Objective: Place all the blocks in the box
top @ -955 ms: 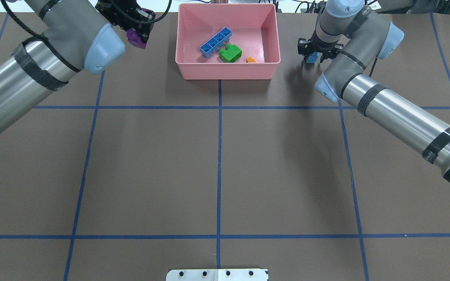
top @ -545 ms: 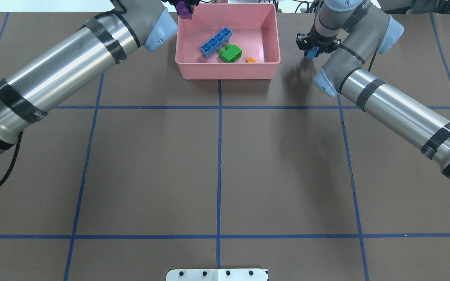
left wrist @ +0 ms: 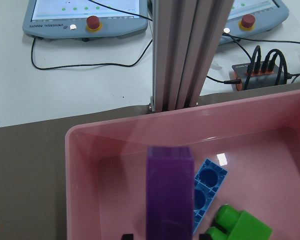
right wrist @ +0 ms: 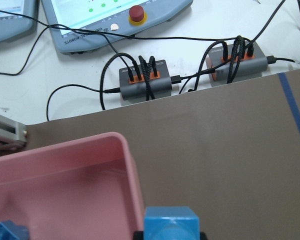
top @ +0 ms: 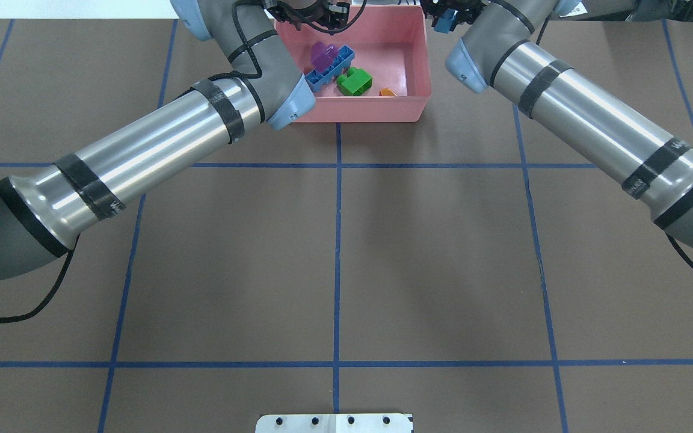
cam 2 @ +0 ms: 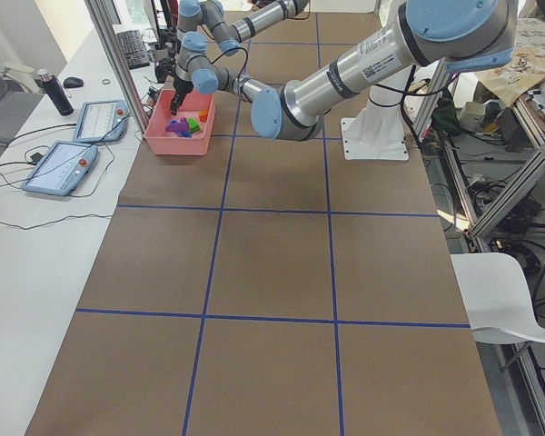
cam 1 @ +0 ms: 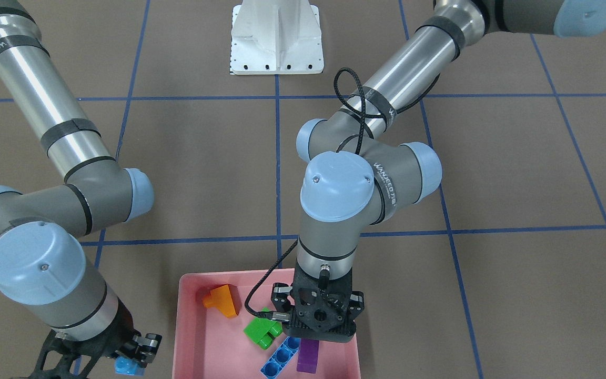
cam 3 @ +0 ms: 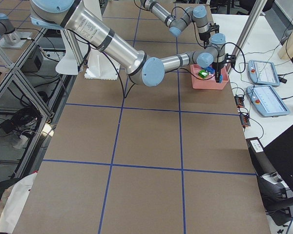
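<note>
The pink box [top: 352,114] sits at the table's far middle. In it lie the long blue bar [top: 339,64], the green brick [top: 354,81] and the orange brick [top: 387,92]. My left gripper [cam 1: 317,339] hangs over the box with its fingers open. The purple bar [top: 324,55] is just below them, clear of both fingers [left wrist: 128,236], over the long blue bar [left wrist: 207,190]. My right gripper [top: 446,18] is shut on the tiny blue cube [right wrist: 170,225]. It holds the cube just outside the box's right wall [right wrist: 130,165], near the far corner.
An aluminium post [left wrist: 190,50] stands right behind the box. Control tablets and cable hubs [right wrist: 145,77] lie on the white bench beyond the table's far edge. The white base plate [top: 334,423] is at the near edge. Both arms reach across the far half.
My left arm swung right from the box's far left corner to over the box, and the purple bar has left its fingers. My right gripper carried the blue cube towards the box's far right corner.
</note>
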`<state>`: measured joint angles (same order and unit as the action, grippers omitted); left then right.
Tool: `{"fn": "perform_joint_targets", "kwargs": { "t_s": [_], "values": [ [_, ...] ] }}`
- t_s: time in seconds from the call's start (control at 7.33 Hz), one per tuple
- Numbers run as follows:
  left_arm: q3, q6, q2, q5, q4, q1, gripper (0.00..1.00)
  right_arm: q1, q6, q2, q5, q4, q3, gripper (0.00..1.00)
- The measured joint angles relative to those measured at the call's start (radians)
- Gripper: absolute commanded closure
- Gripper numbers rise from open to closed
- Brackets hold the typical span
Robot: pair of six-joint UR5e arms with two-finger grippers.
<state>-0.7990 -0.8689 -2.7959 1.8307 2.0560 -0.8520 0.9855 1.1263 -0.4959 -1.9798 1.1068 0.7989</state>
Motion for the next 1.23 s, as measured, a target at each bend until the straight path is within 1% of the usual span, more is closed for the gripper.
{"fn": "perform_joint_targets", "kwargs": {
  "t_s": [0.14,0.27,0.41,0.55,0.68,0.82,0.95,1.09,1.23],
  "values": [
    [-0.096,0.027,0.037,0.092,-0.103,-0.034,0.00,-0.029,0.063,0.027,0.001,0.004,0.001,0.38],
    [-0.225,0.090,0.097,0.172,-0.219,-0.080,0.00,-0.057,0.113,0.045,0.006,0.001,0.001,0.00],
    [-0.361,0.178,0.173,0.227,-0.325,-0.127,0.00,-0.080,0.143,0.052,0.010,-0.013,0.001,0.00],
    [-0.474,0.265,0.247,0.271,-0.410,-0.174,0.00,-0.095,0.156,0.054,0.015,-0.027,0.004,0.00],
    [-0.586,0.361,0.341,0.308,-0.470,-0.227,0.00,-0.105,0.162,0.045,0.015,-0.034,0.026,0.00],
    [-0.682,0.467,0.445,0.333,-0.506,-0.278,0.00,-0.108,0.164,0.011,0.011,-0.032,0.085,0.00],
    [-0.755,0.583,0.554,0.350,-0.526,-0.329,0.00,-0.104,0.161,-0.061,0.000,-0.014,0.191,0.00],
    [-0.794,0.680,0.649,0.358,-0.531,-0.371,0.00,-0.094,0.154,-0.151,-0.017,0.014,0.308,0.00],
    [-0.808,0.756,0.726,0.362,-0.532,-0.406,0.00,-0.067,0.137,-0.238,-0.054,0.051,0.417,0.00]
  ]
}}
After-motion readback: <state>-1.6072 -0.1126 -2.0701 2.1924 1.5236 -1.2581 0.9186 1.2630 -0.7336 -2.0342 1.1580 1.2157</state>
